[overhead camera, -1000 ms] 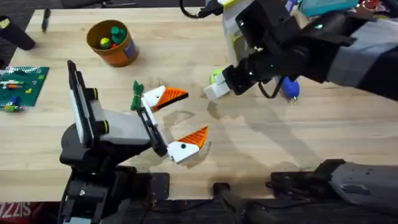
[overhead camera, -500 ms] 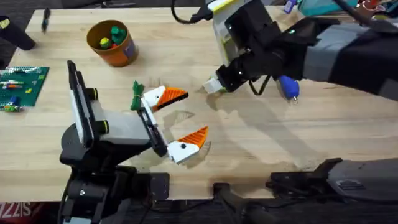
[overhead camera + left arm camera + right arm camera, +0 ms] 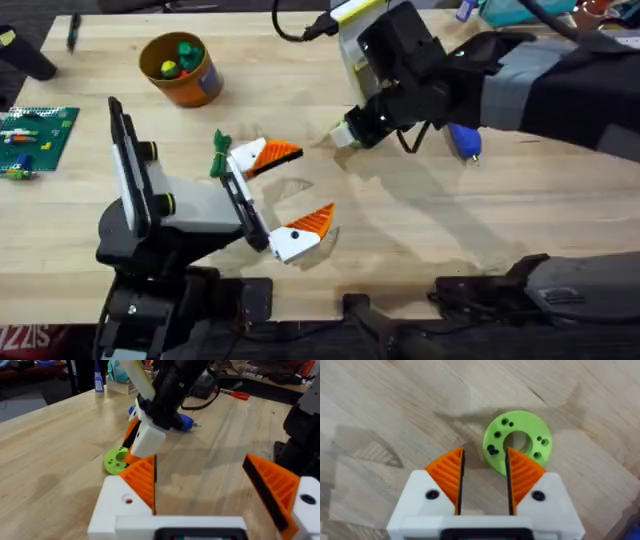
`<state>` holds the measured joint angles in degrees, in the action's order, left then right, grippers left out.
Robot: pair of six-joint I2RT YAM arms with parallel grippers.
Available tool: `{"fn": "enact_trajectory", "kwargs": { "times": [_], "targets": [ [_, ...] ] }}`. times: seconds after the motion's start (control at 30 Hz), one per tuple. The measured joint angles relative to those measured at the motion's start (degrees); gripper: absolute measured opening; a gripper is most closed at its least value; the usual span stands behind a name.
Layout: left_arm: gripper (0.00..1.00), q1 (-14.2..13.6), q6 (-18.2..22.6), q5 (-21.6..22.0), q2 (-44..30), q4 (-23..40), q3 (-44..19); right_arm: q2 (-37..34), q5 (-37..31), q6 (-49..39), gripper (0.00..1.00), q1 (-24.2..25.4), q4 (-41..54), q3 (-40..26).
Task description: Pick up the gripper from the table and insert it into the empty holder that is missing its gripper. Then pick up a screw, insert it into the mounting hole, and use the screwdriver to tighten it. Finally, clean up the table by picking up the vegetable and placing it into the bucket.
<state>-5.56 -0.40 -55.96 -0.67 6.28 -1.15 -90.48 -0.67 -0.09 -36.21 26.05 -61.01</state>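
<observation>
My left gripper (image 3: 300, 185) rests low over the table, open, with nothing between its white bases and orange tips (image 3: 202, 475). The dark-green vegetable (image 3: 219, 155) lies against its far finger. My right gripper (image 3: 340, 135) hovers at mid-table with a narrow gap between its orange pads (image 3: 484, 467) and grips nothing. A bright green ring-shaped disc (image 3: 517, 442) sits just beyond its tips, one pad overlapping the rim. The blue screwdriver (image 3: 465, 140) lies to the right, partly under the right arm. The orange bucket (image 3: 180, 68) stands at the far left. The loose gripper, the empty holder and a screw are out of view.
The bucket holds green and yellow pieces. A green studded board (image 3: 35, 135) lies at the left edge. The right arm (image 3: 520, 80) spans the far right of the table. Bare wood lies between the two grippers.
My right gripper has shifted a little left and farther back, and now covers the green ring in the overhead view. The left arm has not moved.
</observation>
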Motion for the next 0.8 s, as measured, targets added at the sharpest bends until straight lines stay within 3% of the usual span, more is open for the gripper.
{"fn": "enact_trajectory", "kwargs": {
  "times": [0.27, 0.37, 0.8],
  "targets": [
    [0.986, 0.00, 0.00, -0.02, 0.00, 0.00, 0.00, -4.21, 0.00, -0.01, 0.446, 0.00, -0.84, 0.00],
    [0.985, 0.00, 0.00, 0.00, 0.00, 0.00, 0.00, -5.39, 0.00, -0.01, 0.405, 0.00, -0.89, 0.00],
    [0.986, 0.00, 0.00, -0.02, 0.00, 0.00, 0.00, -5.92, 0.00, -0.01, 0.374, 0.00, -2.26, 0.00]
  ]
}}
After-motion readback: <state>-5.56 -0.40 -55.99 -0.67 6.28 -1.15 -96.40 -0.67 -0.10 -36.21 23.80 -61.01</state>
